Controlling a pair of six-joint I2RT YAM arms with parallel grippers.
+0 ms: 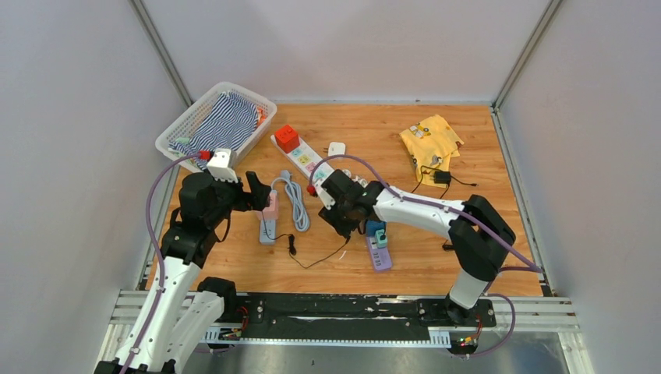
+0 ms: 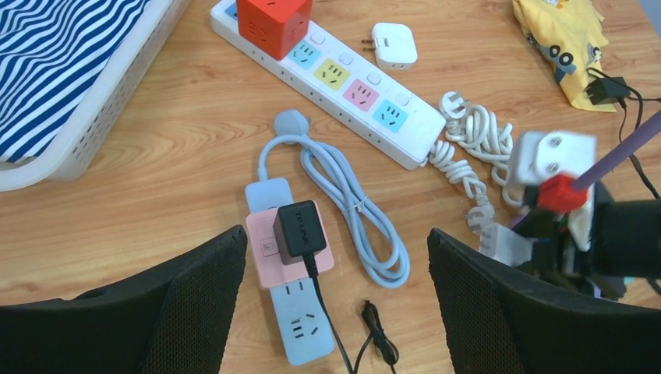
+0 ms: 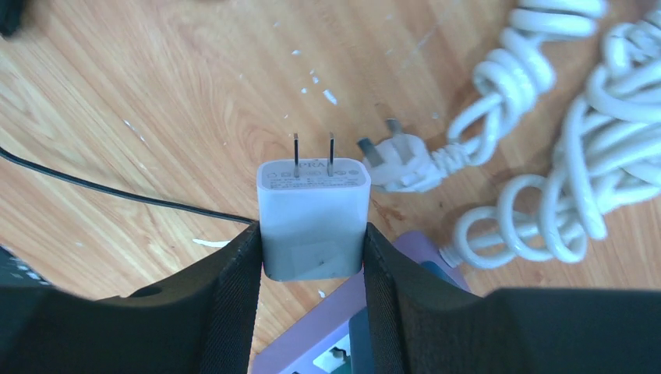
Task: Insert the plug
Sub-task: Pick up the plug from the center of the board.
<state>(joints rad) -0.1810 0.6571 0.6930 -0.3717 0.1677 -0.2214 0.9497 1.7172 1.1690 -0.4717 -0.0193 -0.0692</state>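
Basket first: a white lattice basket [image 1: 173, 132] sits at the far left corner of the table [image 1: 499, 234]. It holds a blue-and-white striped cloth [image 1: 226, 125], and a small orange thing [image 1: 261, 115] shows at the cloth's right edge, too small to identify.

Just right of the basket, the left fingers [image 1: 254, 187] stand wide apart and hold nothing. They hover over a pale blue power strip [image 2: 300, 331] with a pink section, where a black adapter [image 2: 298, 228] is plugged in. The strip's pale blue cord [image 2: 351, 202] lies looped beside it.

Behind that, a long white power strip [image 2: 351, 86] runs diagonally, with a red cube [image 2: 273, 23] seated on its far end. A small white adapter [image 2: 394, 43] lies on the wood just beside it. Its coiled white cord [image 2: 475, 132] is heaped at the near end.

Near the middle, the right fingers [image 3: 231, 304] are closed on the white plug [image 3: 312, 218], pinching its body from both sides. Its two prongs point away from the wrist and sit in no socket. The plug hangs above the table, and a purple power strip [image 1: 379, 253] lies just below it with a teal plug [image 1: 379, 236] already in it.

At the far right lies a crumpled yellow cloth [image 1: 429, 140], with a black charger [image 1: 442, 177] and its thin cable at its near edge.
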